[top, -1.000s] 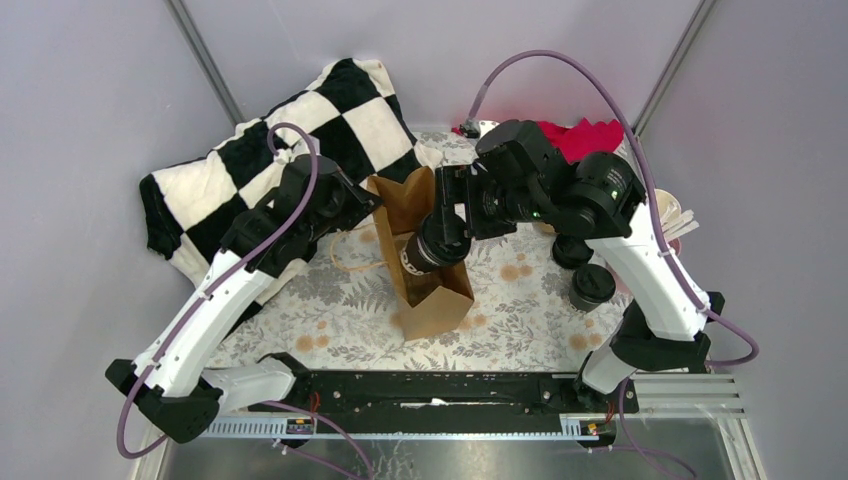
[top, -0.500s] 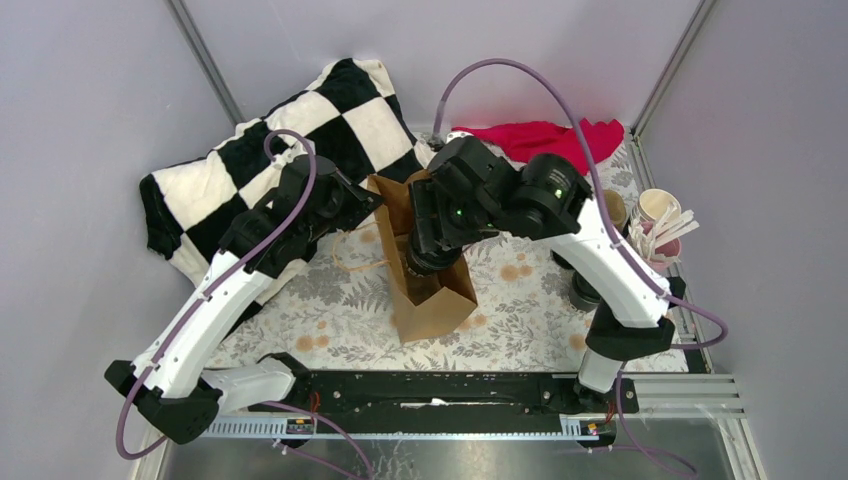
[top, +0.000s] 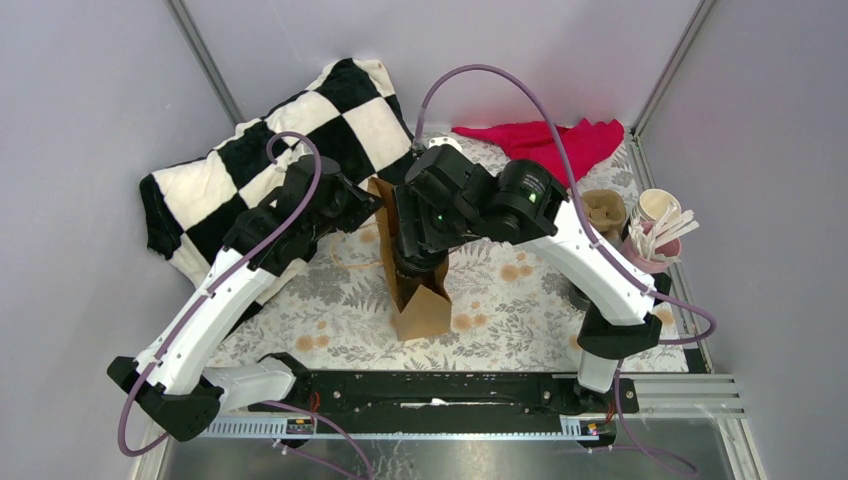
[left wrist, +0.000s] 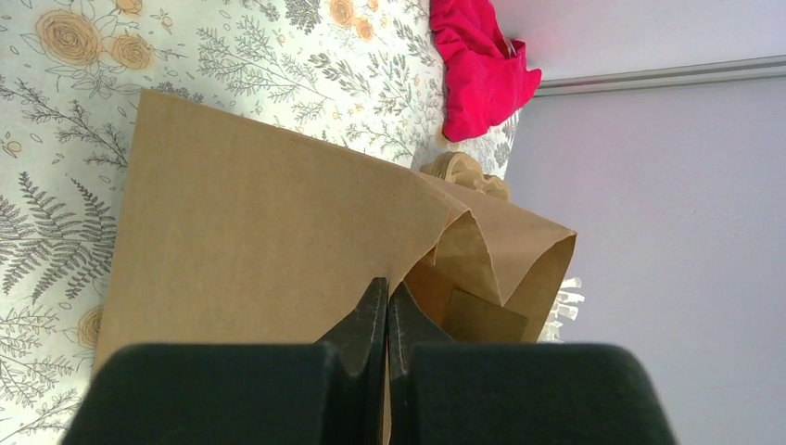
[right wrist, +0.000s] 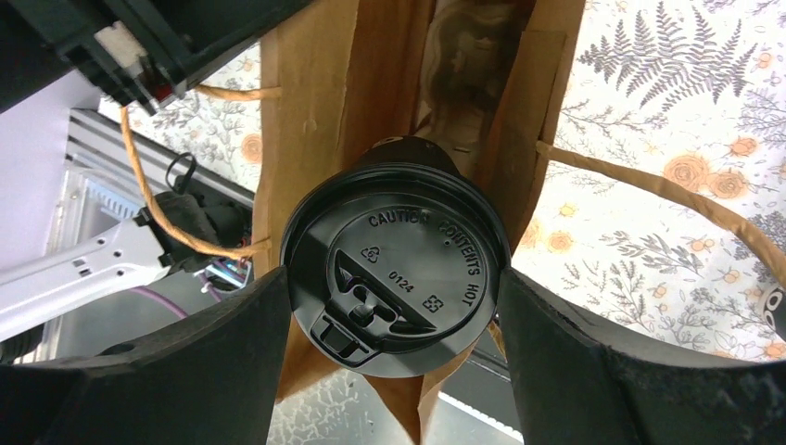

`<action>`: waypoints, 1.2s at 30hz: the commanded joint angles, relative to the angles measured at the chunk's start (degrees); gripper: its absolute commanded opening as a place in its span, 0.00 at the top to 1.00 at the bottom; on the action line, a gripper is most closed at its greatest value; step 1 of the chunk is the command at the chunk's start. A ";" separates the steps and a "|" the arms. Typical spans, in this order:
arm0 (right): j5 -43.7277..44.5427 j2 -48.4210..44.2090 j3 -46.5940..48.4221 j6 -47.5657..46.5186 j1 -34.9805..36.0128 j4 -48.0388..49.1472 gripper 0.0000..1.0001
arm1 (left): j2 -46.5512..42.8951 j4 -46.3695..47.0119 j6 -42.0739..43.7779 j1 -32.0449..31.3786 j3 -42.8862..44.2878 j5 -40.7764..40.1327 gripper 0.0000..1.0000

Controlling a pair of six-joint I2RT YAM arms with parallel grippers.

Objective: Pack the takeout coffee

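A brown paper bag [top: 420,300] stands upright in the middle of the floral cloth. My left gripper [top: 372,207] is shut on the bag's top edge on its left side; in the left wrist view the fingertips [left wrist: 386,295] pinch the paper wall of the bag [left wrist: 269,241]. My right gripper [top: 415,250] hangs over the bag's mouth, shut on a black coffee cup. In the right wrist view the cup's round black lid [right wrist: 397,269] sits between the two fingers [right wrist: 232,362], with the cup's body down inside the open bag [right wrist: 315,120].
A black-and-white checkered blanket [top: 260,160] lies at the back left. A red cloth [top: 545,140] lies at the back. A pink cup of wooden stirrers [top: 655,238] and a brown cardboard piece [top: 603,208] stand at the right, behind my right arm.
My right gripper has carried the black cup leftwards and down from above the bag's right side into its mouth. The left gripper has kept hold of the bag's edge.
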 commanded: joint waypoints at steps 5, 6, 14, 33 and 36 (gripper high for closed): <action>-2.74 -2.14 2.40 1.49 0.44 3.46 0.26 | -0.97 2.93 -2.69 -0.26 1.03 -2.26 1.00; -2.84 -1.64 3.14 1.60 0.44 3.23 0.26 | -1.07 2.93 -2.83 -0.26 1.16 -2.58 1.00; -5.72 0.94 4.82 2.50 0.50 3.09 0.27 | -0.73 3.72 -3.79 -0.25 1.72 -2.91 1.00; -9.17 -0.96 4.57 0.74 0.53 8.63 0.26 | -3.17 2.43 -6.17 -0.35 1.04 -10.51 1.00; -9.42 -0.02 4.63 0.38 0.52 9.78 0.26 | -3.27 1.87 -7.03 -0.34 0.81 -10.02 1.00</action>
